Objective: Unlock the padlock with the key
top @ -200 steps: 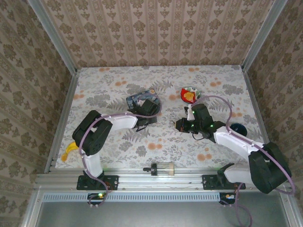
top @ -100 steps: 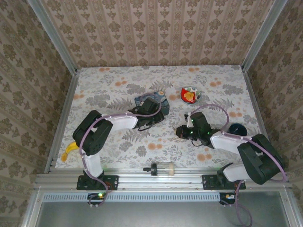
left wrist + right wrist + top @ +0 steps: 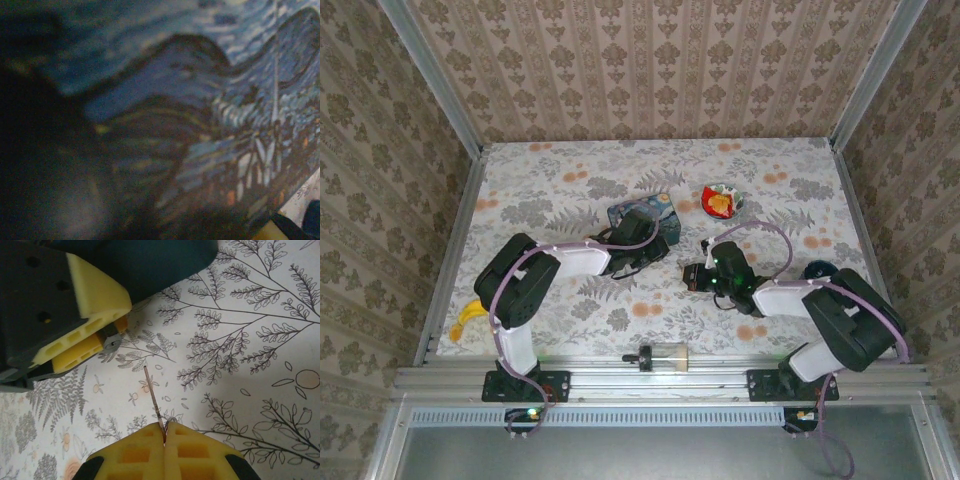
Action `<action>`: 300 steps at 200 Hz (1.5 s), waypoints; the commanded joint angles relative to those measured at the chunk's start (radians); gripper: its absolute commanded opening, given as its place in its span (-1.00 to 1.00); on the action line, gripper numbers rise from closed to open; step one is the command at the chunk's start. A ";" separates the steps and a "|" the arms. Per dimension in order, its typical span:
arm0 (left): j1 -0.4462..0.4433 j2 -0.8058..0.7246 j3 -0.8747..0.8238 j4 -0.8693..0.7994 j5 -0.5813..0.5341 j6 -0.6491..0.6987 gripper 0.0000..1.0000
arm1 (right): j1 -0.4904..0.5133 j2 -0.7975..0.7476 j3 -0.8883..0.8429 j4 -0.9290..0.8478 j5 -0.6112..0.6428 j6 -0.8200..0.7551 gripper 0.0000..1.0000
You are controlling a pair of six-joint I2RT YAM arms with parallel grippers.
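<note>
My right gripper (image 3: 165, 436), at the bottom centre of the right wrist view, was clamped tight on the key (image 3: 152, 392), whose thin blade pointed up the frame. In the upper left, my left gripper (image 3: 106, 338) pinched the small dark padlock (image 3: 115, 341) between its 2 yellow pads, apart from the key's tip.

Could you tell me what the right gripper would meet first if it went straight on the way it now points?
Probably the table top: the right gripper, shut on the key, points down at bare tablecloth, beside the left gripper's yellow fingers and the dark padlock they seem to pinch; depth is unclear.
</note>
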 commanded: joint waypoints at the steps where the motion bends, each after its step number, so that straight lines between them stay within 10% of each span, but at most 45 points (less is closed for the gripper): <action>1: 0.002 0.013 -0.009 0.053 0.020 -0.023 -0.86 | 0.015 0.044 0.034 0.072 0.021 0.017 -1.00; 300: 0.008 0.025 -0.031 0.089 0.042 -0.040 -0.86 | 0.037 0.220 0.116 0.210 -0.045 0.106 -1.00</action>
